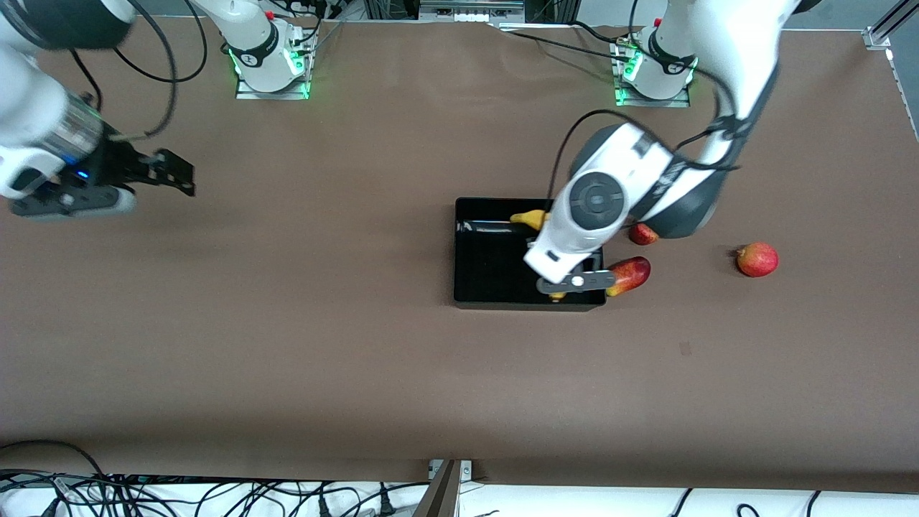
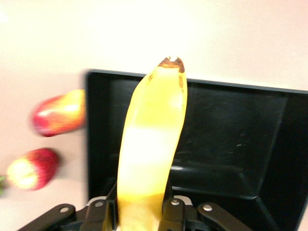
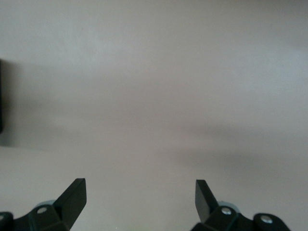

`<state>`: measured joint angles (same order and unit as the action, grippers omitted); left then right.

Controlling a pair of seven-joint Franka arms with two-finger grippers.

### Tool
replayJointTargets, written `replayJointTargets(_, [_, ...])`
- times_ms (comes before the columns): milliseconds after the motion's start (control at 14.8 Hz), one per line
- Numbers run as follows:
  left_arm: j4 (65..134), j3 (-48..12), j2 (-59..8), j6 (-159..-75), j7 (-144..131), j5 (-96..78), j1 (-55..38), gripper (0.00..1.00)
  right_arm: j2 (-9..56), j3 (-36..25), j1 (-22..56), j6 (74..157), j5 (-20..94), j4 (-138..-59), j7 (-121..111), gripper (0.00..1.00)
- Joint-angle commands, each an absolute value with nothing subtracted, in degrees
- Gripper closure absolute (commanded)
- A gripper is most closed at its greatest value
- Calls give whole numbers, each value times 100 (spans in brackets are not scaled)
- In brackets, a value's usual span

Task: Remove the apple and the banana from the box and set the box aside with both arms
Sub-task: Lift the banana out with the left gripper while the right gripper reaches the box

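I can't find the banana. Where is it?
The banana is clamped in the left gripper, over the black box.

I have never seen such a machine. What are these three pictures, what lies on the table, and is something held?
These are two robot arms at a brown table. The big picture looks down from across the table; the two small ones come from cameras on each arm's wrist. The left tool is shut on a yellow banana, over a black box. Beside the box, toward the left arm's end, lie a red-yellow fruit and a smaller red one; a red apple lies farther toward that end. The right tool is open and holds nothing, waiting over bare table at the right arm's end.
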<state>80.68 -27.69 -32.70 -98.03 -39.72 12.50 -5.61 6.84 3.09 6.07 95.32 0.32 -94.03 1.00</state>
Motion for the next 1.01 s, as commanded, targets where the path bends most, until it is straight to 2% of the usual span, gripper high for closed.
replayJointTargets(0, [7857,-2768,-3191,-9081,-2896,1160,6,95,1336,307,826,9563,44,-9193,-26,0])
replayJointTargets(270, [7963,-2742,-3252,-8938,-444,1178,1026,96,1519,369,1527,9746,52,-9193,140,0])
replayJointTargets(539, [8296,-2733,-3270,-9087,718,2055,1510,97,2221,378,2581,10816,421,-9193,1955,0])
replayJointTargets(674, [8620,-2742,-3331,-9507,1289,2065,1862,97,2739,378,3074,11615,606,-9098,2870,0])
replayJointTargets(809, [9120,-2742,-3418,-10296,1861,2074,2187,96,3380,378,3504,12223,633,-8695,3390,0])
replayJointTargets(944, [9517,-2733,-3594,-11097,2170,2083,2433,96,3935,369,3840,12340,607,-8141,3786,2])
